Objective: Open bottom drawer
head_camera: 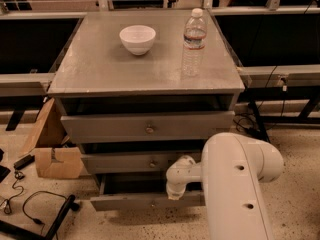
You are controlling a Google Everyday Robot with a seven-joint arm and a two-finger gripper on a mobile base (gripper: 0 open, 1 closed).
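- Three drawers [110, 128] stack under the table [100, 74]; the bottom drawer [135, 202] is lowest and stands partly out.
- One end effector [175, 190] sits at that drawer's front panel; its state cannot be told.
- A bowl [137, 38] and a water bottle [193, 41] stand on top.

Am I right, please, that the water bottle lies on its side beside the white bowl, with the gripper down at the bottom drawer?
Not quite: the camera view shows the water bottle standing upright beside the white bowl. The gripper is indeed down at the bottom drawer.
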